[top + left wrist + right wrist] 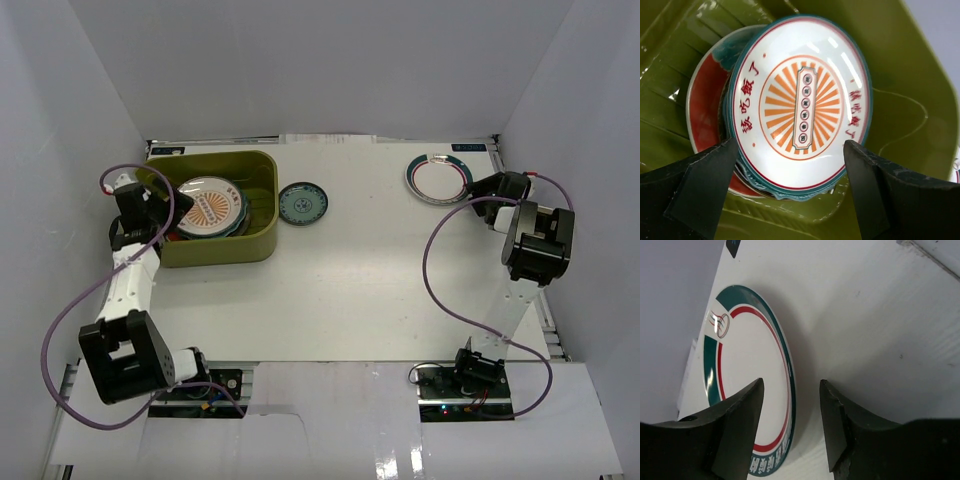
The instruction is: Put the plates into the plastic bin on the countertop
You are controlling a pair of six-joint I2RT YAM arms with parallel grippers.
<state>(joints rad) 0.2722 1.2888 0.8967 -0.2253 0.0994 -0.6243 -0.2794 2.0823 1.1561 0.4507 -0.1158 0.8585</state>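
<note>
The olive-green plastic bin (215, 250) stands at the back left of the countertop (370, 270). A stack of plates lies in it, the orange sunburst plate (210, 205) on top. My left gripper (168, 203) hangs open over the stack's near edge. In the left wrist view its fingers (705, 185) stand on either side of the sunburst plate (800, 100), apart from it, with a red plate (705, 110) below. My right gripper (791, 384) is open, and the rim of the white plate with teal-red rim (745, 365) lies between its fingers.
A small teal plate (302, 204) lies on the countertop just right of the bin. The white plate (437, 178) sits near the back right corner, close to the wall. White walls bound the countertop on three sides.
</note>
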